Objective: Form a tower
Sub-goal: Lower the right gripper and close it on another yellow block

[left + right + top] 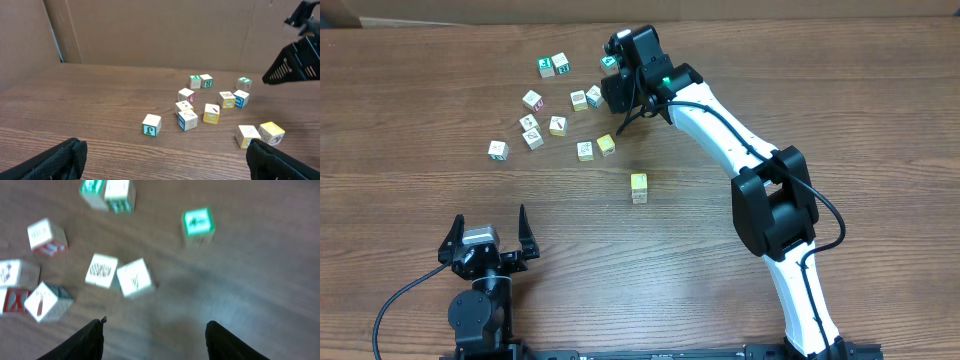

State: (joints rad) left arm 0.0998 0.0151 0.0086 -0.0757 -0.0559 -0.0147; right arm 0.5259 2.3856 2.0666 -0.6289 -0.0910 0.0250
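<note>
The tower (638, 187) stands alone at mid-table in the overhead view, a short narrow stack with a yellow cube on top and a pale one below. My right gripper (618, 95) hovers far behind it among the loose cubes. In the blurred right wrist view its jaws (155, 330) stand open over bare wood with nothing between them; a green-faced cube (198, 222) lies ahead and a pale pair (120, 275) to the left. My left gripper (490, 216) rests open near the front left, its fingers (60, 160) wide apart over bare table.
Several loose cubes lie scattered at the back: three green-marked ones (554, 65), a red-marked one (532, 100), yellow-sided ones (596, 148), and one apart at the left (498, 150). A cardboard wall (150, 30) backs the table.
</note>
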